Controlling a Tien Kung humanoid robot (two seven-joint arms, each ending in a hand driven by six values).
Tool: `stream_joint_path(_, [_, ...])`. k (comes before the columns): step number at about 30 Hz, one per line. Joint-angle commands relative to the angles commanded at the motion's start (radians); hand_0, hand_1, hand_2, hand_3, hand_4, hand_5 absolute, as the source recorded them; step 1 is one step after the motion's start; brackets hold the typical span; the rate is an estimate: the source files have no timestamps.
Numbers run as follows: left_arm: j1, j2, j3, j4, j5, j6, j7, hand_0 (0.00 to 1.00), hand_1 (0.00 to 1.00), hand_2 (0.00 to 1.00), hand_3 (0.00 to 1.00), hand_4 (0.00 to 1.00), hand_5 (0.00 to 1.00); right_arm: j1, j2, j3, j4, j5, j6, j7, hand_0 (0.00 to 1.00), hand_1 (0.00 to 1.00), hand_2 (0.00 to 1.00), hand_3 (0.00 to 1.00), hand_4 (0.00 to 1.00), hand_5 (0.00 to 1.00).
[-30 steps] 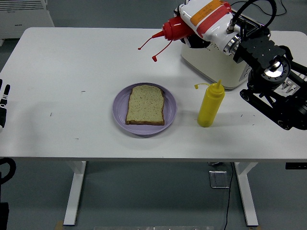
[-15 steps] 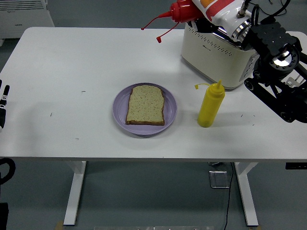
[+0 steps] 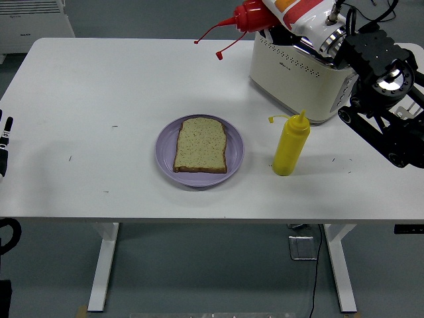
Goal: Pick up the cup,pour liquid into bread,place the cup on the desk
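Red plastic, the squeeze bottle (image 3: 250, 14) that stands in for the task's cup, is up in my right hand (image 3: 301, 16) at the far right, over the top of the cream toaster (image 3: 298, 76). It lies roughly on its side, nozzle pointing left, its tethered cap dangling. My black fingers (image 3: 311, 23) are wrapped around its body, pinching it firmly.

Lifting is done, I judge. Pouring is not: the bread (image 3: 201, 145) on the purple plate (image 3: 234, 159) near the middle of the worktop (image 3: 99, 99) shows no red on it, and the nozzle is well apart from the slice, far back and to the right of it. I have to carry the bottle forward and left over the bread, tip it nozzle-down and squeeze, then set it upright on the worktop.

Compared with a second ago, my arm has risen and swung back, so the bottle sits higher and closer to the picture's top edge; over the last half second almost nothing has shifted. The yellow bottle (image 3: 290, 147) stands where it was, just right of the plate. My left hand (image 3: 4, 142) rests at the left edge; I cannot tell how its fingers are set.
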Motion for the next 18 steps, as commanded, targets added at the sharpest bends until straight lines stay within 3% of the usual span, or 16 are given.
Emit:
stream_joint_path(7, [0.001, 0.000, 0.001, 0.000, 0.000, 0.000, 0.000, 0.784, 0.735, 0.728, 0.680, 0.560, 0.995, -0.118, -0.008, 0.140, 0.091, 0.254, -0.048, 0.009, 0.170, 0.212, 0.340, 0.419, 0.684, 0.143])
stream_joint_path(15, [0.003, 0.000, 0.003, 0.000, -0.001, 0.002, 0.000, 0.784, 0.735, 0.727, 0.683, 0.558, 0.994, -0.285, -0.016, 0.338, 0.162, 0.581, -0.043, 0.131, 0.170, 0.215, 0.339, 0.416, 0.679, 0.156])
stream_joint_path(18, [0.003, 0.000, 0.004, 0.000, -0.003, 0.002, 0.000, 0.784, 0.735, 0.727, 0.683, 0.558, 0.994, -0.357, -0.022, 0.412, 0.182, 0.711, -0.063, 0.193, 0.170, 0.215, 0.339, 0.416, 0.679, 0.156])
